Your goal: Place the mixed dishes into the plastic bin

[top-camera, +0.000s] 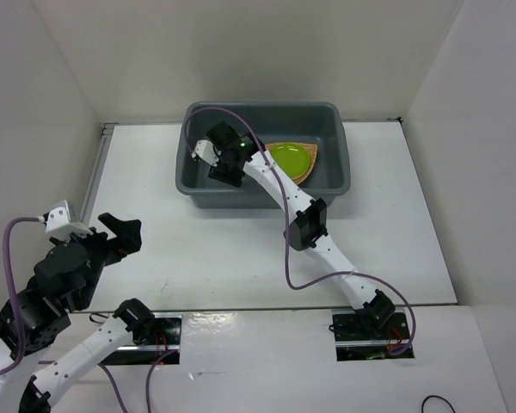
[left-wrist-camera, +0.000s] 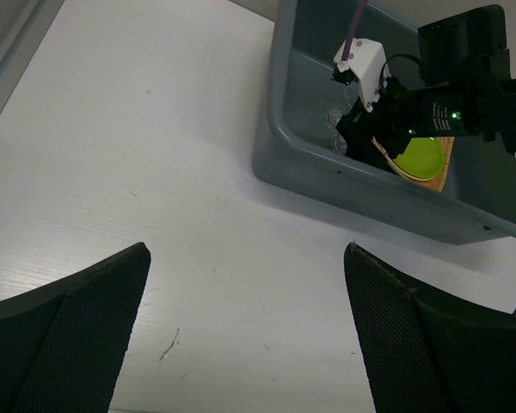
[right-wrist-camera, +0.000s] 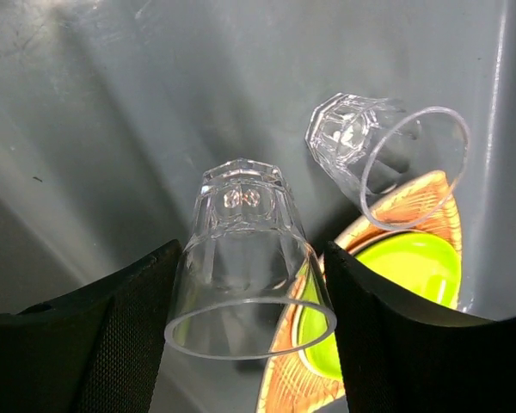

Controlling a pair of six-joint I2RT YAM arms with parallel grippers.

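Note:
The dark grey plastic bin (top-camera: 346, 146) stands at the back of the table. Inside it a lime-green plate (top-camera: 291, 158) rests on a woven orange-brown tray (top-camera: 310, 172). My right gripper (right-wrist-camera: 251, 249) reaches down into the bin's left half, open around a small clear cup (right-wrist-camera: 241, 232) whose mouth faces the camera. A second clear cup (right-wrist-camera: 361, 142) lies on its side on the bin floor, its rim over the woven tray (right-wrist-camera: 284, 387) and beside the green plate (right-wrist-camera: 396, 267). My left gripper (left-wrist-camera: 248, 249) hovers open over bare table at the near left, holding nothing.
White walls enclose the table on three sides. The bin's near wall (left-wrist-camera: 279, 129) lies ahead and to the right of the left gripper. The right arm (top-camera: 305, 219) stretches diagonally from its base over the bin's front rim.

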